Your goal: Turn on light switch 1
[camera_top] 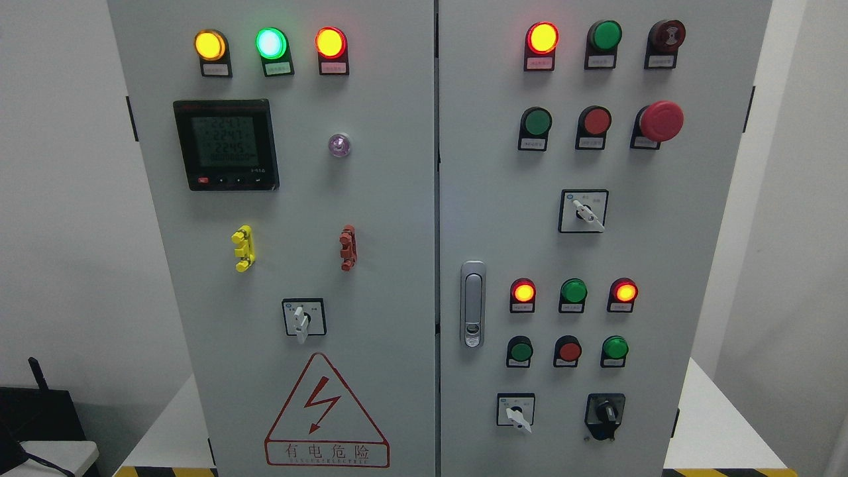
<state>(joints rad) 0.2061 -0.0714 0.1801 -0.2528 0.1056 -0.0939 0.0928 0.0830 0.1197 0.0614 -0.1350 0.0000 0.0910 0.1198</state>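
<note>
A grey electrical cabinet [397, 265] with two doors fills the head view. The left door carries lit yellow [210, 45], green [271, 43] and red [330, 42] lamps, a digital meter [225, 144] and a white rotary switch [303, 319] pointing down. On the right door sit a lit red lamp [542, 38], green and red push buttons [535, 122], a red mushroom stop button [660, 121] and rotary switches [583, 212], [516, 412], [604, 415]. I cannot tell which control is switch 1. Neither hand shows.
A metal door handle [472, 303] stands at the right door's left edge. A red-bordered lightning warning triangle [326, 411] marks the lower left door. The cabinet rests on a white platform [715, 424] with hazard striping. A dark device [40, 411] sits at lower left.
</note>
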